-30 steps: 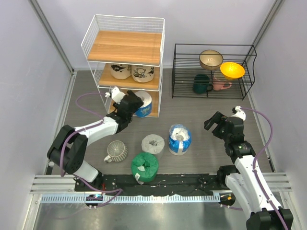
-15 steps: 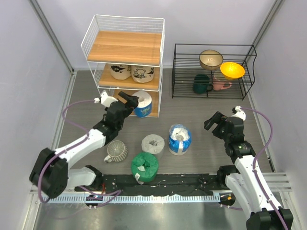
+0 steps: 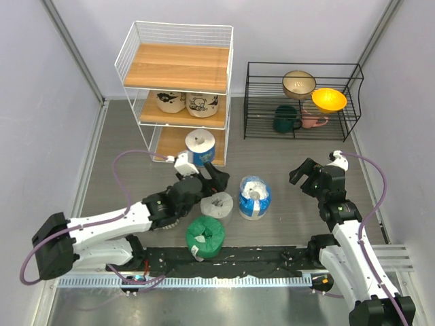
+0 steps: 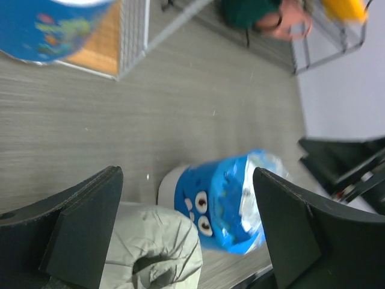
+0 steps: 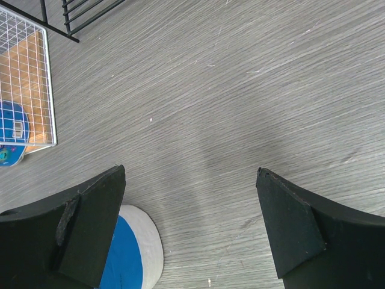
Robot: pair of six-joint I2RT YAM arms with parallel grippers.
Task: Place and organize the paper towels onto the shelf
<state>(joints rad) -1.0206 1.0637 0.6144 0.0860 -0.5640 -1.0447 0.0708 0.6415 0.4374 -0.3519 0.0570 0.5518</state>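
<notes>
The shelf [image 3: 178,66] stands at the back left. Two tan paper towels [image 3: 171,100] [image 3: 202,103] sit on its middle tier, and a white-blue roll [image 3: 200,147] stands on the bottom tier. On the table are a grey roll [image 3: 216,204], a blue-white roll [image 3: 254,197] and a green roll [image 3: 205,234]. My left gripper [image 3: 211,182] hovers open just behind the grey roll [image 4: 150,247], holding nothing, with the blue-white roll [image 4: 225,201] showing between its fingers. My right gripper [image 3: 309,175] is open and empty to the right of the blue-white roll [image 5: 135,253].
A low black wire rack [image 3: 302,98] at the back right holds bowls and mugs. The left forearm [image 3: 115,221] lies across the table's left part. Grey walls close in both sides, and a black rail [image 3: 224,258] runs along the near edge.
My left gripper has let go of the white-blue roll on the shelf's bottom tier, opened wide, and swung toward the near edge and right to above the grey roll. The right arm has not moved.
</notes>
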